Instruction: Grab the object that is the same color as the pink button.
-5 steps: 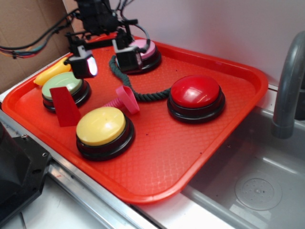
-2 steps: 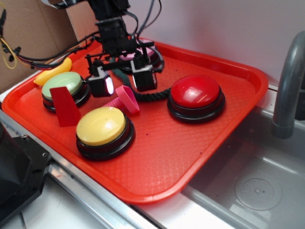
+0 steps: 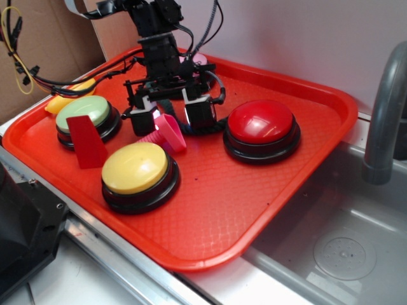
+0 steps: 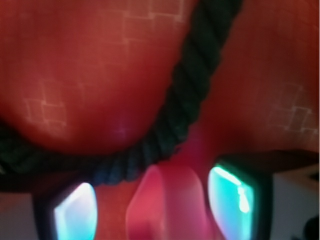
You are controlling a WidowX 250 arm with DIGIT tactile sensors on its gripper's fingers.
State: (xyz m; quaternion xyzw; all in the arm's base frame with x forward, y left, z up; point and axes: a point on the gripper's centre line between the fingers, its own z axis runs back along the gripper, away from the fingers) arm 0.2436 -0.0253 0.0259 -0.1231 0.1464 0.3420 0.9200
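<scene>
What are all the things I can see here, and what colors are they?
tray: 1, red, on the counter beside the sink
dome buttons: 4; red button right, yellow button front, green button left, pink button at back, mostly hidden by the arm
pink toy: 1, bright pink, mid-tray
wedge block: 1, red, leaning by the green button
banana-shaped piece: 1, yellow, left rim
rope: 1, dark green, behind the toy
faucet: 1, grey, right
sink: 1, metal, lower right
end effector: 1, black, open, fingers either side of the pink toy
</scene>
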